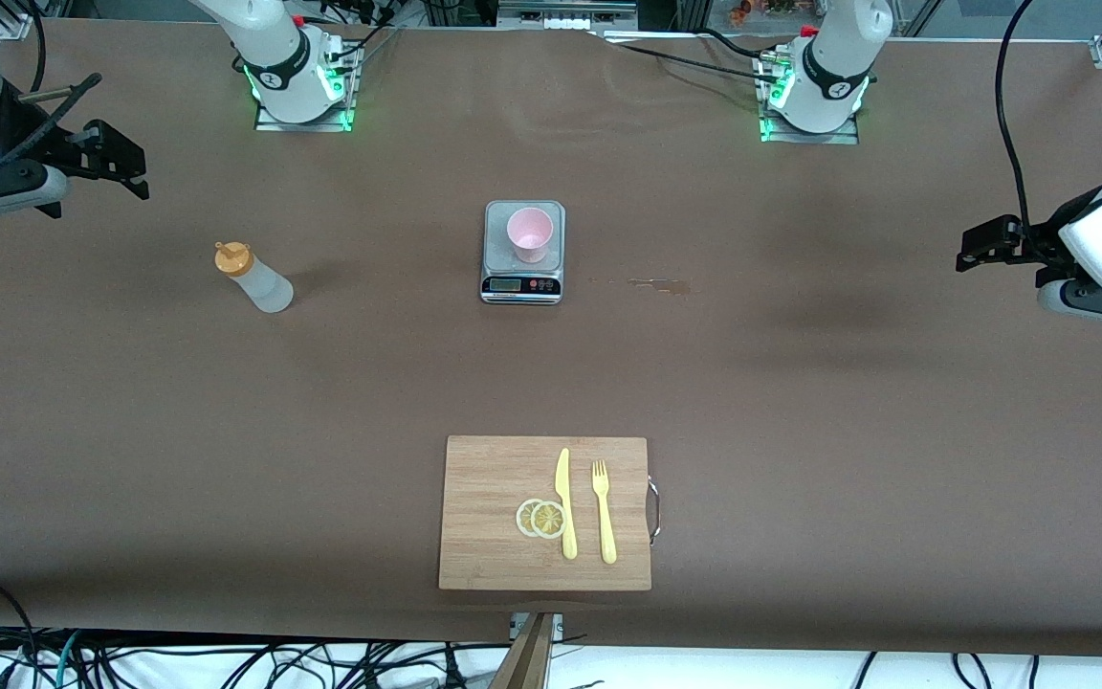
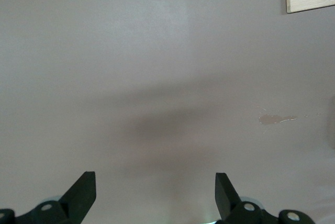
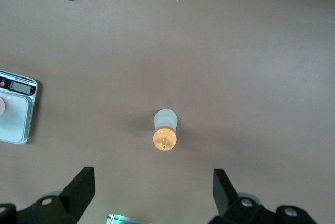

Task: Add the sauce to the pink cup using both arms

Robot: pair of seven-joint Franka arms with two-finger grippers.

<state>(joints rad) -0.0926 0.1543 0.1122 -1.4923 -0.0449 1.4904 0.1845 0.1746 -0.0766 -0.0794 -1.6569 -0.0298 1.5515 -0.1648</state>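
Nearest the front camera sits a cutting board [image 1: 545,513], out of play. Farther off, the pink cup [image 1: 529,234] stands on a scale [image 1: 523,252], presumably for weighing; the sauce bottle [image 1: 255,277] stands toward the right arm's end. Right pincer [image 3: 149,182], spread, hangs directly over it, as only its wrist view shows. Left pincer [image 2: 155,185], spread, waits over bare tabletop [image 1: 848,402].

Upright sauce [image 1: 255,277]; pink cup [image 1: 529,233] on scale [image 1: 522,283]
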